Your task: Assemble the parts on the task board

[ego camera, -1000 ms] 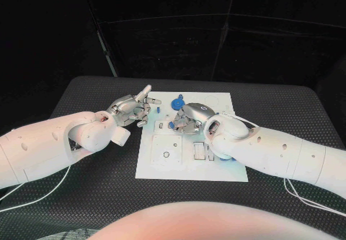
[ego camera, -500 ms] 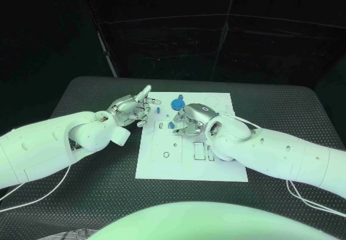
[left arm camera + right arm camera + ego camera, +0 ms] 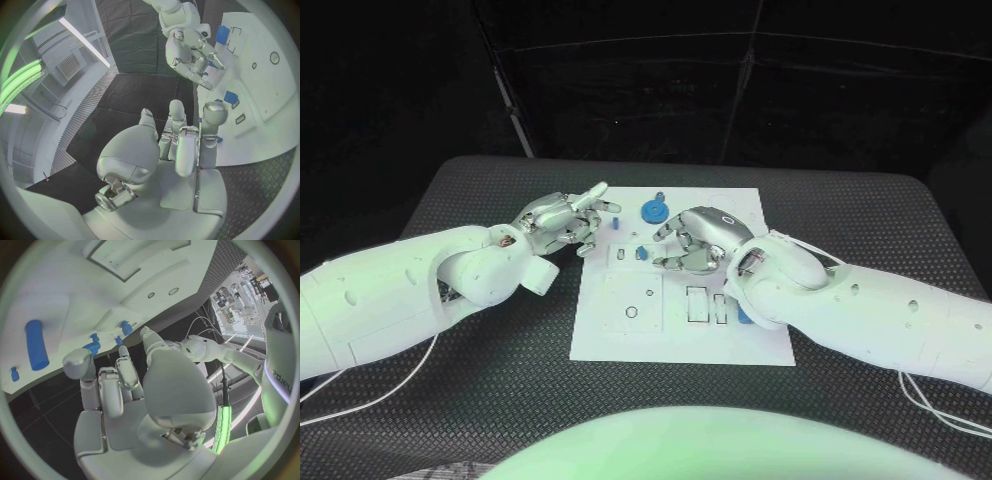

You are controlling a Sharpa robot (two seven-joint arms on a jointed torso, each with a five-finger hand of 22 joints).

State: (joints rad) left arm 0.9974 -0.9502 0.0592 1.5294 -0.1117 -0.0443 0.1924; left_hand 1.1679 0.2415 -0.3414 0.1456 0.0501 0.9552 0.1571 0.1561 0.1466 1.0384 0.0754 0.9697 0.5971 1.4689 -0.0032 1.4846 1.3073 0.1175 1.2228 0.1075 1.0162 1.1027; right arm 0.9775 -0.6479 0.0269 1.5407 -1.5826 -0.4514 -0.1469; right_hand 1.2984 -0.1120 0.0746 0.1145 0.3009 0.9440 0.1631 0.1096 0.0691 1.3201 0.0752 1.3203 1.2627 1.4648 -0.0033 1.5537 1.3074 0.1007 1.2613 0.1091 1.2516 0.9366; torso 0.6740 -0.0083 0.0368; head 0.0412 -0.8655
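Right silver hand is hovering over the upper middle of the flat white task board, its fingers curling downward toward a small blue part that is sitting on the board just left of the fingertips in the head view. Whether anything is pinched there I cannot tell; the right wrist view is showing the fingers spread and apparently bare, with small blue pieces lying just beyond them and a long blue cylindrical part lying farther off on the board.

Left silver hand is waiting at the board's upper left edge, one finger stretching out toward the board's top, the rest loosely bent, holding nothing that I can make out.

What the coming move is likely turning on: the small blue part is lying between the two hands, but closer to the right one, nearly under its fingertips, while the left hand is standing off beside the board. A round blue disc-shaped part is resting higher up, near the board's top edge, just above the right hand and to the right of the left hand's outstretched finger. The small part's long axis is too small to read. Judging by this, the right hand is the better placed to act on it.
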